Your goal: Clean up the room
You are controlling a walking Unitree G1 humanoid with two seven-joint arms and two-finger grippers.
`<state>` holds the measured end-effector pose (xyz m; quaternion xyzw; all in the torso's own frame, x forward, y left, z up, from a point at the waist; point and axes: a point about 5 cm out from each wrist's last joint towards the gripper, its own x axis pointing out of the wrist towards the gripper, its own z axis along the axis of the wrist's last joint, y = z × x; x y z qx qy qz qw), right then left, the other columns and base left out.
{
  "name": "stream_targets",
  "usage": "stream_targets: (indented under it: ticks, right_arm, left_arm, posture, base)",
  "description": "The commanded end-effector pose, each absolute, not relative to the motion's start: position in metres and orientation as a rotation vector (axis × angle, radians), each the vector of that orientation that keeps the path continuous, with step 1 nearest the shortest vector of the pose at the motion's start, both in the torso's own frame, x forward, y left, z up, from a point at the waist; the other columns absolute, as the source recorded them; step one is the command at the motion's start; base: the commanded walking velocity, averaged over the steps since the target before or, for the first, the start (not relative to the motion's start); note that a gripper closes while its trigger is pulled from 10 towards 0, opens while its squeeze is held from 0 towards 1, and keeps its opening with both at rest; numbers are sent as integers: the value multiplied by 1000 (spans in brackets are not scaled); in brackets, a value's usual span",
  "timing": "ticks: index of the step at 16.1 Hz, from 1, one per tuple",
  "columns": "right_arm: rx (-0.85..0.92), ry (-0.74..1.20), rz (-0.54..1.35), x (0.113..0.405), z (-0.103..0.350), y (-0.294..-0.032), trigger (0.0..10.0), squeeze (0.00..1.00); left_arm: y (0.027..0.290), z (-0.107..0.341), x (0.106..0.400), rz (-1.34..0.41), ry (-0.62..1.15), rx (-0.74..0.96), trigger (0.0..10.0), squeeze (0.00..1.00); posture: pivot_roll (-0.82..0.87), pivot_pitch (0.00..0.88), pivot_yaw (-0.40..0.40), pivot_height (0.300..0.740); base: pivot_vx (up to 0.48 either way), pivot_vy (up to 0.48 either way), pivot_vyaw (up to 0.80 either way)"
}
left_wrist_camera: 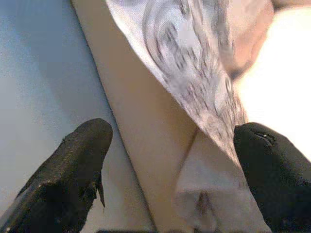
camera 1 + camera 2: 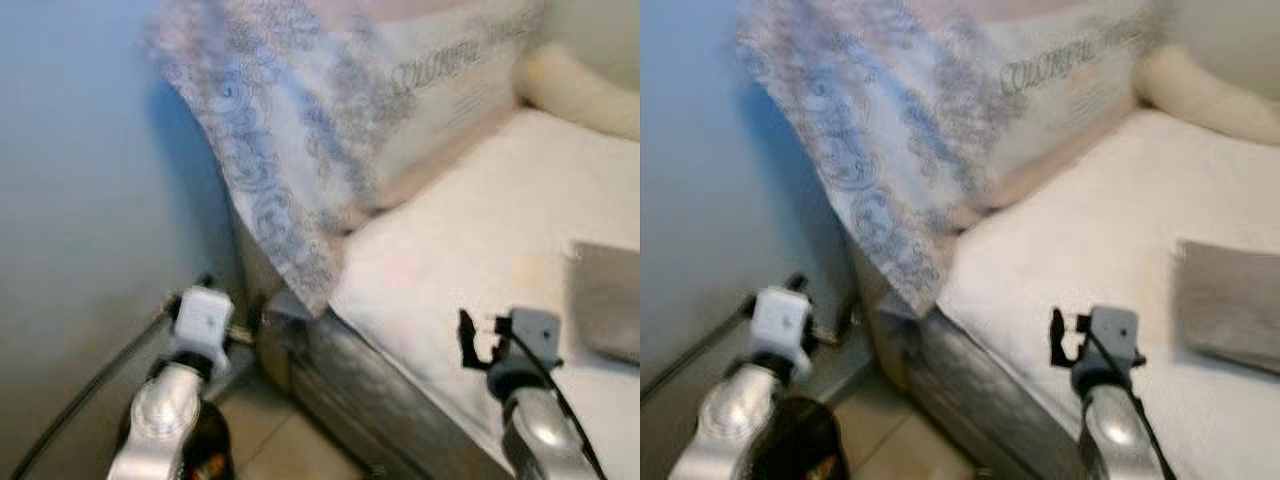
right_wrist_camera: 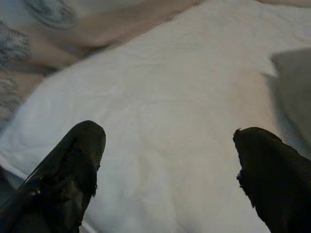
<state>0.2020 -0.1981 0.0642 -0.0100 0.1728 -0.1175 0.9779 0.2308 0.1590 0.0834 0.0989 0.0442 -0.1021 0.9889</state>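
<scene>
Two claws spread, empty | left claw point(image 1: 170, 160) by blanket point(image 2: 270, 150) corner | right claw point(image 3: 170, 165) over bed point(image 2: 480, 240)

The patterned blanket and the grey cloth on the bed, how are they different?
The patterned blanket is pale with blue-grey swirls and printed letters; the grey cloth is plain grey. The blanket is draped over the backrest and looks much bigger, while the cloth lies flat. A corner of the blanket hangs over the edge of the bed, near the wall; the cloth lies wholly on the white cover. Both rest on the bed.
</scene>
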Motion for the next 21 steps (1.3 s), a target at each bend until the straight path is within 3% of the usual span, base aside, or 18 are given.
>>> stream_targets:
  ticks: [1,7,12,13,14,16,21]
  right_arm:
    - [-39,310,-264,208,73,-201,10000,1000]
    - [-36,318,-270,212,72,-194,10000,1000]
    - [-66,276,-201,225,80,-185,10000,1000]
    - [-52,267,-195,227,82,-183,10000,369]
    - [-50,260,-191,230,83,-182,10000,0]
    - [-51,263,-191,232,83,-181,10000,0]
    - [-39,265,-200,231,82,-180,10000,0]
  left_arm:
    - [155,83,232,-212,97,186,10000,0]
    - [157,84,236,-206,101,189,10000,0]
    - [159,86,243,-189,90,146,10000,0]
    - [160,87,245,-187,91,143,10000,0]
    - [162,87,247,-179,97,142,10000,0]
    - [162,87,248,-179,97,139,10000,0]
    - [163,86,251,-183,100,132,10000,0]
  posture:
    - [-8,0,21,740]
    - [-7,0,21,740]
    - [-8,0,36,740]
    - [-9,0,41,740]
    - [-7,0,42,740]
    - [-5,0,43,740]
    - [-8,0,44,740]
  base:
    - [0,-480,-575]
    - [0,-436,-586]
    - [0,0,-347]
    - [247,0,0]
    - [274,0,0]
    - [292,0,0]
    - [307,0,-777]
